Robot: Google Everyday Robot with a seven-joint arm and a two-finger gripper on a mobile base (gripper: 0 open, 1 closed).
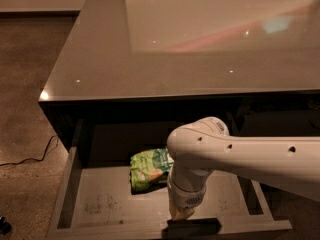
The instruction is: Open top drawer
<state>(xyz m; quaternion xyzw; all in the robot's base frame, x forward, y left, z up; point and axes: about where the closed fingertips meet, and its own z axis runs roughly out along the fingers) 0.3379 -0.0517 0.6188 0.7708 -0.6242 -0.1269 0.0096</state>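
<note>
Cabinet (150,59) fills the top half, with a glossy top and its front edge running left-right across the view. The drawer (67,189) sits under that edge and stands well out toward the camera; I see grey side walls and a scuffed floor, and its front rail lies along the bottom of the frame. Its long axis is left-right, parallel to the cabinet front. It slides at right angles to that, and its face points toward the camera, so any further pull goes straight down-frame. My one arm (260,156) comes in from the right and bends down over the drawer's front half. A green bag (147,168) lies on the drawer floor just left of the arm, toward the back and clear of the front rail. The gripper (181,213) hangs at the end of the arm, pointing down at the middle of the front rail. The wrist housing covers most of it, so I cannot tell whether it is clamped or slack. The dark block at the rail is part of my gripper; I can't make out the handle. My judgement: the drawer looks mostly open and little travel is left. The key relation is the gripper sitting at the front rail on the pull line. A cable (30,159) lies on the floor at left, well apart.
</note>
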